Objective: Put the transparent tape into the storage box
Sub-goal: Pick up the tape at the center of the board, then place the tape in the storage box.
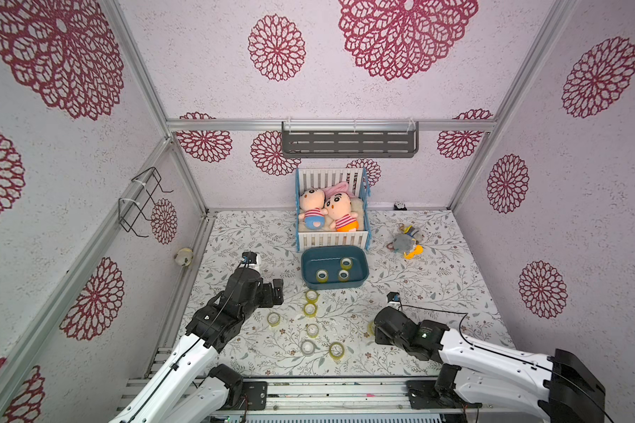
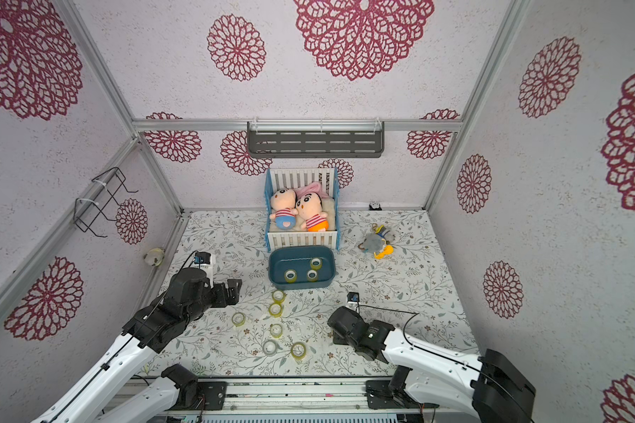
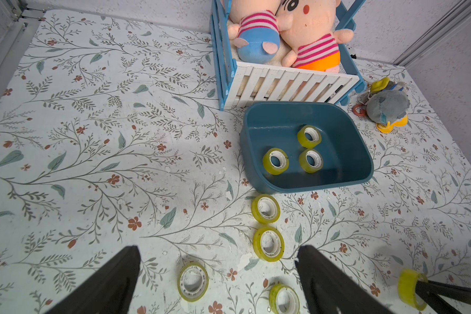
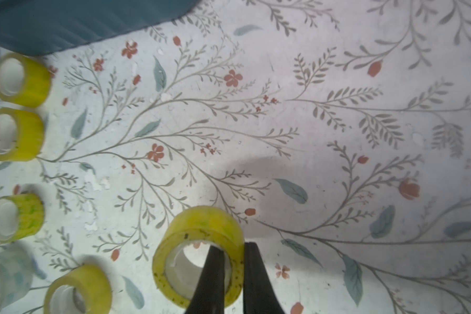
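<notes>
Floral desk (image 1: 437, 293) inside the flower-papered cell (image 1: 206, 73) is carrying everything. Your storage box (image 1: 333, 285) is sitting past desk centre toward 12 o'clock, just in front of the toy crib (image 1: 332, 208), open side up, so you're getting a straight top-down drop. Already three rolls (image 1: 322, 275) are lying in it. At 6 to 7 o'clock of the box, six loose rolls (image 1: 310, 310) are lying flat with cores facing up, which is leaving their walls exposed for pinching. Your right end effector (image 4: 232, 250) is pinching one transparent tape roll (image 4: 201, 225) at roughly 5 o'clock of the box: one finger is sitting inside the core, the other outside, clamping the wall between them. That grip is tilting the roll; I can't tell whether it's touching the desk. Your left end effector (image 3: 218, 252) is hanging spread and empty at 8 o'clock of the box, looking down over the loose rolls, well off the right arm's path. My read: you're needing a lift, then a short swing toward 11 o'clock, clearing the near wall before letting go.
</notes>
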